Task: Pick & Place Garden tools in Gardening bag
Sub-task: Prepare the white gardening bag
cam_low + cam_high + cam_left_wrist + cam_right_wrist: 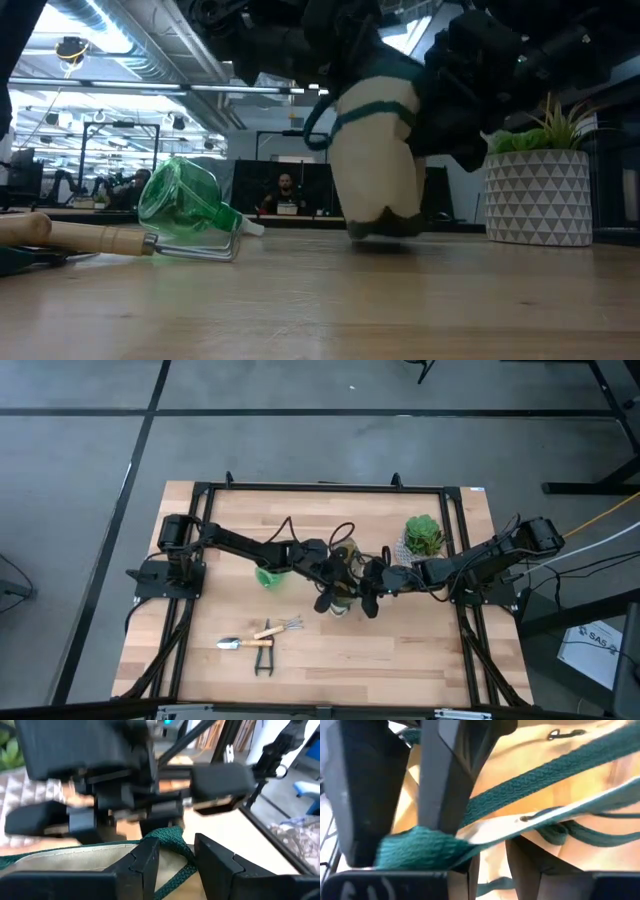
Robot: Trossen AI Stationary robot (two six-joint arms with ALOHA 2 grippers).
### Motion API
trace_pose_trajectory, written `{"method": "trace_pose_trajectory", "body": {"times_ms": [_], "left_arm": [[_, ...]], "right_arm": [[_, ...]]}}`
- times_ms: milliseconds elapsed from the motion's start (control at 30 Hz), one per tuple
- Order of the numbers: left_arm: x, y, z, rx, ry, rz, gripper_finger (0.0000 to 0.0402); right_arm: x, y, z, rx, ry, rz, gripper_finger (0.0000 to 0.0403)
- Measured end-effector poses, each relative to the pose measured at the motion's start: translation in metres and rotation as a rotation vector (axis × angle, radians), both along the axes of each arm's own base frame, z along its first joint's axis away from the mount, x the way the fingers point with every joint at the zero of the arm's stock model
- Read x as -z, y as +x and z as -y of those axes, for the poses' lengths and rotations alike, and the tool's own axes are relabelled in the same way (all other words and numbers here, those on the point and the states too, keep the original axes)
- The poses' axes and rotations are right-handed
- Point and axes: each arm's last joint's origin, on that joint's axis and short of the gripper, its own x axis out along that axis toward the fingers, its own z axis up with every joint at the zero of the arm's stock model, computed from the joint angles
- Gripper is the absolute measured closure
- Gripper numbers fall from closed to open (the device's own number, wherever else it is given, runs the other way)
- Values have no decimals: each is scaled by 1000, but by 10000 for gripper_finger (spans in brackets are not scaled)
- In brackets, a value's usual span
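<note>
High view: both grippers meet on the gardening bag point(342, 582) at table centre; trowel point(231, 644), rake point(283, 627) and shears point(263, 658) lie at seven o'clock, nearer the left arm.

Wrist views: left gripper point(175, 857) pinches the bag's green trim; right gripper's fingers are parted at the bag.

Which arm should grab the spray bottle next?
Left, probably. The spray bottle lies right beside the left arm, whose fingers pinch the bag's green trim. The right gripper sits at the bag.
</note>
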Motion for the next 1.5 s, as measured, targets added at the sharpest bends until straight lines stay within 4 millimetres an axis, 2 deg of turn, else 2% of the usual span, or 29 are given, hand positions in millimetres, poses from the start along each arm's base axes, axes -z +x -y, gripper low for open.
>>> {"method": "trace_pose_trajectory", "body": {"times_ms": [300, 600, 800, 1100, 1233, 1500], "left_arm": [[-4, -2, 0, -4, 2, -21, 285], [-27, -15, -2, -5, 21, -35, 286], [-28, -18, -2, -19, 34, -65, 288], [-10, -9, 0, -55, 95, -62, 288], [-8, -4, -1, -83, 93, -24, 287], [-13, -5, -1, -86, 95, -1, 251]], "right_arm": [[8, -6, -7, -77, 93, -106, 306], [8, -10, -21, -186, 211, -145, 306], [-8, -17, -29, -232, 226, -87, 306], [-25, -26, -33, -260, 196, -16, 306], [-33, -29, -34, -290, 216, 18, 306], [-53, -38, -34, -337, 185, 111, 306]]}}
